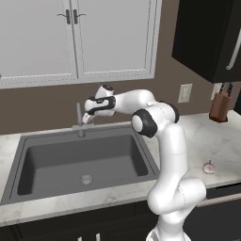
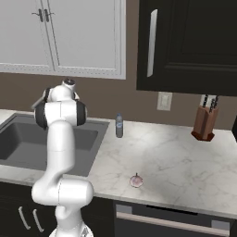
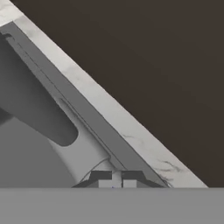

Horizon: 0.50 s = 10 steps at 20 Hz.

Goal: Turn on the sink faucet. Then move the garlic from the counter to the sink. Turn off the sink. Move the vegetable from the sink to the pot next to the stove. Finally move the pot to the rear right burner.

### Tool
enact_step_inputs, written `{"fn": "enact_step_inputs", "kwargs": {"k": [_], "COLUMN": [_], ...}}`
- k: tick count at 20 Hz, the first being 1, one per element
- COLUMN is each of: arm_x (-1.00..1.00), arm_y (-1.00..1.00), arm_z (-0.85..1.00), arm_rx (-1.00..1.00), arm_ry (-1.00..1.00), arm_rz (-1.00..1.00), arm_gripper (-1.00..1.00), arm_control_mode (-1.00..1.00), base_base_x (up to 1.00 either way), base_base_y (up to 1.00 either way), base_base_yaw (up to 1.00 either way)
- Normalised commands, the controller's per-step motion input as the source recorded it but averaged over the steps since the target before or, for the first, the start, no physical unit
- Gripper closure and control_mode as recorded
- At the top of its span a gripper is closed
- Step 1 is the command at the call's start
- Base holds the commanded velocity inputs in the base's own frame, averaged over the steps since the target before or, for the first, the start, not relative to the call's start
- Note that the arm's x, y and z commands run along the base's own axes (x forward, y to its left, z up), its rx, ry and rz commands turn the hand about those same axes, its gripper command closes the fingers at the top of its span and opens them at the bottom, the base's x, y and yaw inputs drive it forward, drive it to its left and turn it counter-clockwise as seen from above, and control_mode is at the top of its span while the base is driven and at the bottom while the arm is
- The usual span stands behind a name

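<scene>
The grey faucet stands upright behind the dark sink basin. My gripper is right beside the faucet's upper part, on its right, and whether it touches it I cannot tell. In the hand view the two fingertips sit close together with nothing between them, and a grey faucet part lies just ahead over the sink's back rim. The garlic lies on the marble counter right of the sink, near the front edge; the right base view shows the garlic too.
A small bottle stands at the sink's right back corner. A knife block stands by the wall at the far right, below dark cabinets. The sink drain sits mid-basin. White cabinets hang above the sink.
</scene>
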Motion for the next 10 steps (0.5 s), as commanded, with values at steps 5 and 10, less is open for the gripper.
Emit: {"fn": "enact_step_inputs", "kwargs": {"k": [5, 10], "arm_x": [-0.11, -0.1], "arm_y": [-0.33, -0.35], "arm_z": [-0.34, -0.31], "arm_rx": [0.0, 0.0], "arm_ry": [0.0, 0.0], "arm_rz": [-0.23, -0.21], "arm_gripper": [1.0, 1.0], "arm_control_mode": [-1.0, -1.0], "base_base_x": [0.0, 0.0], "base_base_y": [0.0, 0.0], "base_base_yaw": [0.0, 0.0]}}
